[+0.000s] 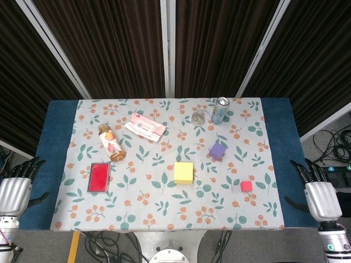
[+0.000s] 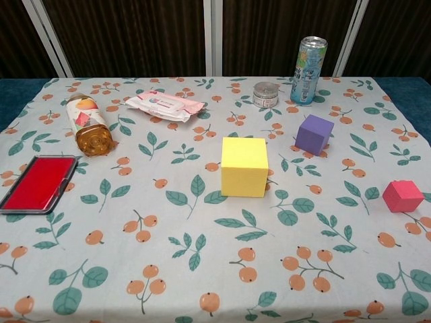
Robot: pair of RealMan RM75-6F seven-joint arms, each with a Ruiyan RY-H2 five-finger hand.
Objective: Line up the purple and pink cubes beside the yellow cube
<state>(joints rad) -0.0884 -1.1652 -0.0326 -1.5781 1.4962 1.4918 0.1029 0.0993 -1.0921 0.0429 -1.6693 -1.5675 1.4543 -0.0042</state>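
Nothing done yet; all three cubes sit apart and untouched.

Both hands are off the near corners of the table, the left parked and the right starting to move, seen in the head view only. Left hand (image 1: pixel 13 192) is beside the near-left corner, fingers spread, holding nothing. Right hand (image 1: pixel 320 196) is beside the near-right corner, fingers apart, also holding nothing. Neither hand is over the tablecloth (image 2: pixel 202 282).

Pink cube (image 2: pixel 403 196) is nearest, close to the right edge, well apart from the yellow one. Yellow cube (image 2: pixel 244 166) sits about mid-table. Purple cube (image 2: pixel 314 134) is further back and to the right of yellow, near it but not touching and turned at an angle to it.

Left to do: everything. Purple and pink each need picking up and setting in a row with yellow. Both lie on the right half, so my guess is the right hand takes them.

Clutter stays out of the way: red flat case (image 2: pixel 39 183) at the left edge, bottle (image 2: pixel 89 124) lying on its side behind it, wipes pack (image 2: pixel 164 104), small jar (image 2: pixel 266 94) and can (image 2: pixel 309 60) toward the far edge.
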